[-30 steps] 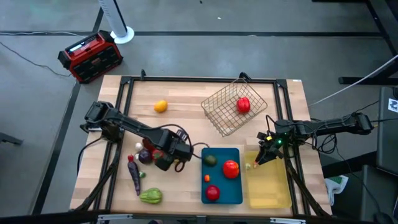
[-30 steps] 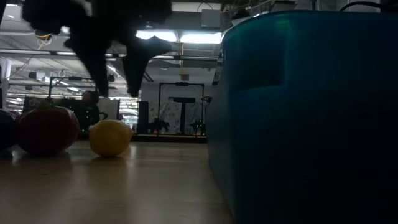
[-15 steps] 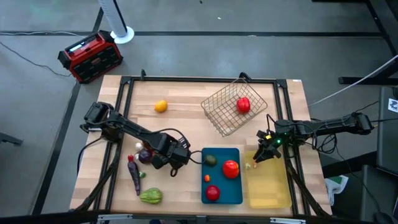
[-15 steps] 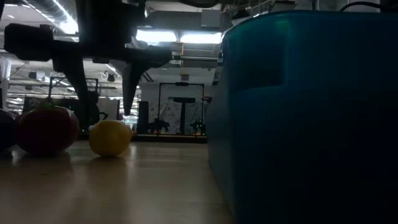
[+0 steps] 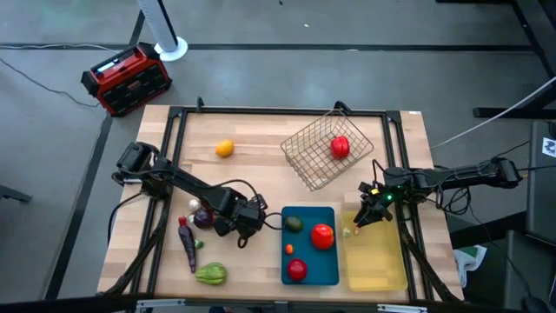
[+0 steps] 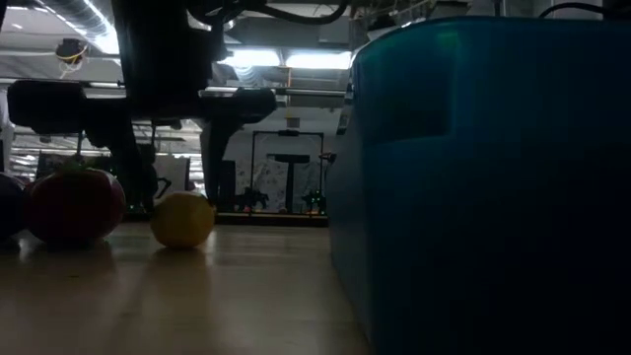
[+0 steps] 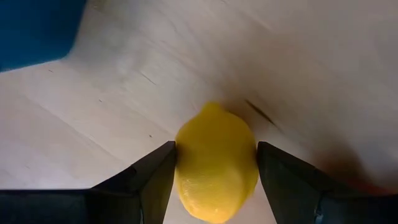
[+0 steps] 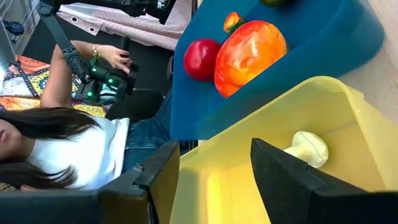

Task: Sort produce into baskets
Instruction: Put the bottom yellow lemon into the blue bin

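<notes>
Yellow lemon (image 7: 216,163) between left fingers (image 7: 152,180)

lemon (image 7: 216,163): lower end cut off | blue tray (image 6: 483,177): cropped right, fills low view

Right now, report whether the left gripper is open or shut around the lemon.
Open. The left gripper straddles the lemon on the table; both fingers flank it, not clamped.

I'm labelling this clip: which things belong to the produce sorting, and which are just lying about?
Job: lemon between the left gripper fingers; right gripper over yellow tray; blue tray; wire basket; orange.
Lying about: red-and-black box.
</notes>
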Robot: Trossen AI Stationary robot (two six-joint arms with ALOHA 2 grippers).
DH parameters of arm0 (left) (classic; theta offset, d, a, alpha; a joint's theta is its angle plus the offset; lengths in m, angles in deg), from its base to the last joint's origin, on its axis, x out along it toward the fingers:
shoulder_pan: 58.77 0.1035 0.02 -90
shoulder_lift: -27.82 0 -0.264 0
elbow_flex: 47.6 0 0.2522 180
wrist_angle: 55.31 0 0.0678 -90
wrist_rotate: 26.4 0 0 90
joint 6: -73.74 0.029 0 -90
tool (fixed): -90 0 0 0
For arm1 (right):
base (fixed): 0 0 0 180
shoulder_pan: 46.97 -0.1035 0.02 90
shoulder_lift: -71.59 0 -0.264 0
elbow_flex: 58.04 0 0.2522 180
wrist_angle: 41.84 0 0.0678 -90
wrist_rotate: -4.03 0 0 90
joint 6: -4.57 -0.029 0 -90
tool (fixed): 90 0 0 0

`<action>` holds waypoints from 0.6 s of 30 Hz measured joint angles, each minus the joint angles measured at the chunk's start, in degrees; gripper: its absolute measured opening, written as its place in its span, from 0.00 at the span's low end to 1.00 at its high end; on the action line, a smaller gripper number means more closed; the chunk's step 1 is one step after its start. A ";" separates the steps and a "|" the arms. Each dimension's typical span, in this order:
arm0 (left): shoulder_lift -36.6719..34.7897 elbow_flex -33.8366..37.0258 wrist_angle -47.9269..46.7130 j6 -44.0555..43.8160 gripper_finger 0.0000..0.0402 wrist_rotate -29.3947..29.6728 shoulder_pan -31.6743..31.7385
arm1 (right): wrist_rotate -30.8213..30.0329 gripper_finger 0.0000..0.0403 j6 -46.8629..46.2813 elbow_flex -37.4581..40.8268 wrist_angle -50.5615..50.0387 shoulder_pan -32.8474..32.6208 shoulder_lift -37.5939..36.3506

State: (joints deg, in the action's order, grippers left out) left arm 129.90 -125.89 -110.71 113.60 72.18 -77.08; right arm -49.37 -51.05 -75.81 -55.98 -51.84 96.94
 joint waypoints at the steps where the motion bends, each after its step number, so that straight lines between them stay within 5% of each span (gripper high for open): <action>1: -0.02 0.26 0.29 -0.63 0.55 0.04 0.10 | 0.00 0.49 0.00 0.00 0.00 -0.02 0.00; 12: 0.01 1.23 2.35 -11.18 0.54 -0.63 1.68 | 0.00 0.49 0.00 0.00 0.00 -0.01 -0.01; 18: 0.04 1.25 2.34 -17.02 0.46 -0.49 1.86 | 0.02 0.49 0.00 0.00 0.01 -0.02 -0.02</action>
State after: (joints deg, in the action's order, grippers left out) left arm 129.95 -124.64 -108.36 96.58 71.68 -75.22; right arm -49.35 -51.05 -75.81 -55.97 -51.85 96.91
